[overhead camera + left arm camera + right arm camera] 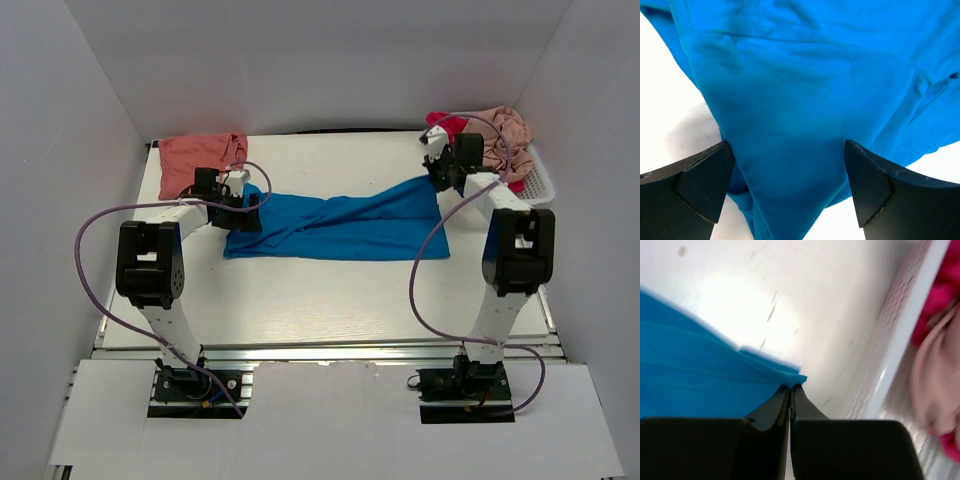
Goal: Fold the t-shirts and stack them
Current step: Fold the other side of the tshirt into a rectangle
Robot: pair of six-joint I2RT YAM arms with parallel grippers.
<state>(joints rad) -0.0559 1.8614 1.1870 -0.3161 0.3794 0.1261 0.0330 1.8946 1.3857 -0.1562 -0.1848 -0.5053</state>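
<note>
A bright blue t-shirt lies stretched in a twisted band across the middle of the table. My left gripper hovers open over its left end; in the left wrist view the blue cloth fills the gap between the wide-apart fingers of the gripper. My right gripper is shut on the shirt's far right corner, and the blue edge is pinched at the tips of the gripper. A salmon-coral t-shirt lies folded at the back left.
A white slotted basket at the back right holds a beige-pink shirt and a magenta-red one. Its rim runs close beside my right gripper. White walls enclose the table on three sides.
</note>
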